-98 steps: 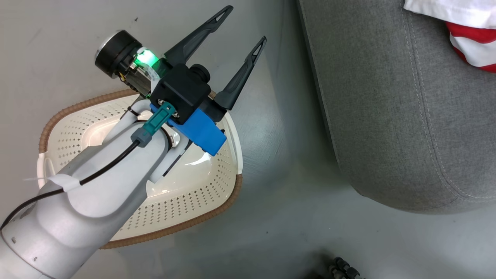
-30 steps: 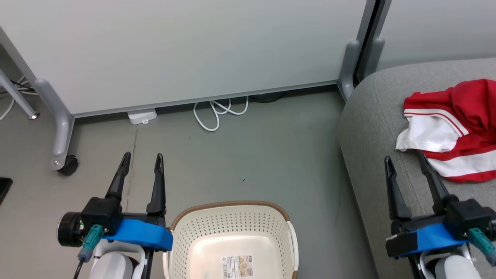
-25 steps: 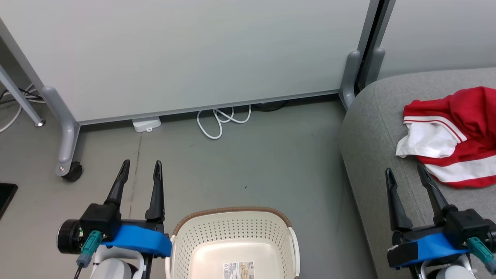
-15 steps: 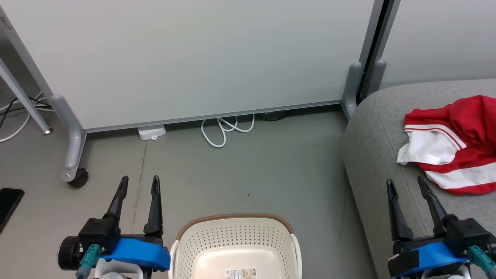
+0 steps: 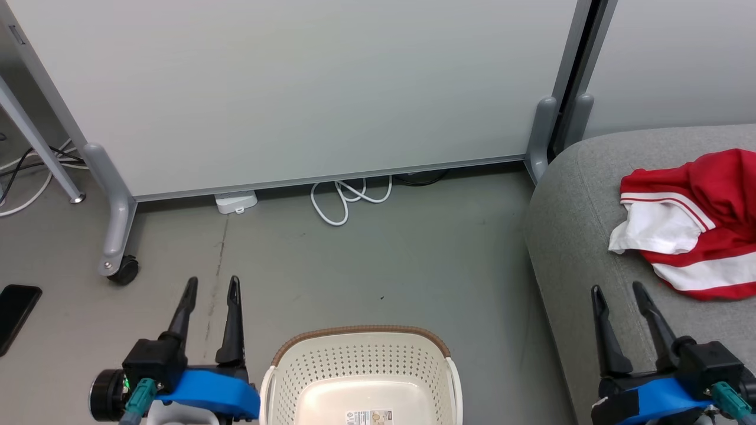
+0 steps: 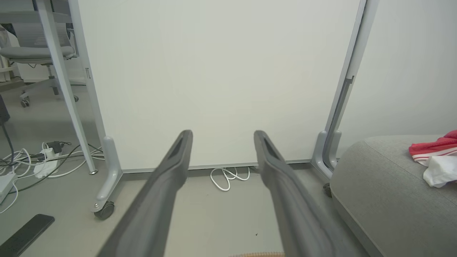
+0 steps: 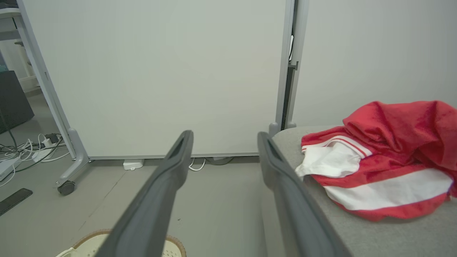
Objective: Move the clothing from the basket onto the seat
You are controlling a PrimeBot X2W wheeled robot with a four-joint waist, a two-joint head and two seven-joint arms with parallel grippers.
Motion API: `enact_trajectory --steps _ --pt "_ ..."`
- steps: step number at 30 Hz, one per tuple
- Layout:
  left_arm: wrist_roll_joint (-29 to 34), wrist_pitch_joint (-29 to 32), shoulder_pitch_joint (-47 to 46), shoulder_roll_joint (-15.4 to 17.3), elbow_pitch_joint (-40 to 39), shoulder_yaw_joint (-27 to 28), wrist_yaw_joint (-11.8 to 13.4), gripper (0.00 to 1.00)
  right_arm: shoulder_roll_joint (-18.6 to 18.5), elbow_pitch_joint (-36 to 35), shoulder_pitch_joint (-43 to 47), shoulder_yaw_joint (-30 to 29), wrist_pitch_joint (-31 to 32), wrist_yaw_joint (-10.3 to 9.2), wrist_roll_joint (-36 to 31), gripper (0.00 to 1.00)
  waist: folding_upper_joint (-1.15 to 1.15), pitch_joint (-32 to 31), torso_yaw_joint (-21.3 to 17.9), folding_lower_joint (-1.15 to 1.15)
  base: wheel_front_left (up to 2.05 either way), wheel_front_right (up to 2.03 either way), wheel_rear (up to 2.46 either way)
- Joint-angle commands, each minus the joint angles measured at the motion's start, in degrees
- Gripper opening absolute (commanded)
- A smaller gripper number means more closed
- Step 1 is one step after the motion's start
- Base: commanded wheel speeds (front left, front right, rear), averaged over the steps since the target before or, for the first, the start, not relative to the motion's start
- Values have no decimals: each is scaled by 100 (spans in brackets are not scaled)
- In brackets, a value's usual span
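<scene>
Both of your pincers are released and carry nothing. The left pincer [image 5: 212, 284] hangs over the floor [image 5: 413, 260] just left of the basket [image 5: 360, 329], fingers spread and pointing toward the white partition [image 5: 295, 88]. The right pincer [image 5: 617, 290] hangs above the near part of the seat [image 5: 567, 236], fingers likewise apart. The clothing [image 5: 703, 236], a rumpled red heap with white panels and stripes, lies on the grey seat, ahead of the right pincer and to its right, not touching it. From the head camera, the part of the basket you can see has bare perforated walls and a bare bottom with a paper label. Its near end is cut off by the picture's lower edge, so you cannot tell whether anything is left there. Judging from this, the moving looks done and you are at the checking step, with both arms still moving. Your next move calls for closing both pincers. If a garment is left in the basket, send a pincer down inside the wall, pinch a fold, lift it clear of the rim and carry it across to the heap. If nothing is there, there is no more to carry. Mind the right pincer's fingers near the heap, since soft cloth is likely to drag if brushed.
</scene>
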Motion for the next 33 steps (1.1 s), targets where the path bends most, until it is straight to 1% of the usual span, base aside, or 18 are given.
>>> enact_trajectory --steps 1,5,19,20,33 --pt "-10 6 4 -2 23 5 1 0 0 28 -3 2 5 0 5 0 0 0 0 0 0 0 0" --pt "-33 41 202 -35 245 -6 1 0 19 257 49 6 44 0 20 0 0 0 0 1 0 0 0" --pt "-1550 447 114 -69 156 231 -53 0 15 276 -76 -45 447 0 1670 0 0 5 -12 0 0 0 0" --pt "-1745 494 106 -73 140 256 -60 0 15 274 -89 -47 493 0 1881 0 0 6 -13 0 0 0 0" --pt "-2925 793 47 -100 54 422 -104 0 11 276 -180 -74 794 1 3157 0 0 10 -24 0 0 0 0"
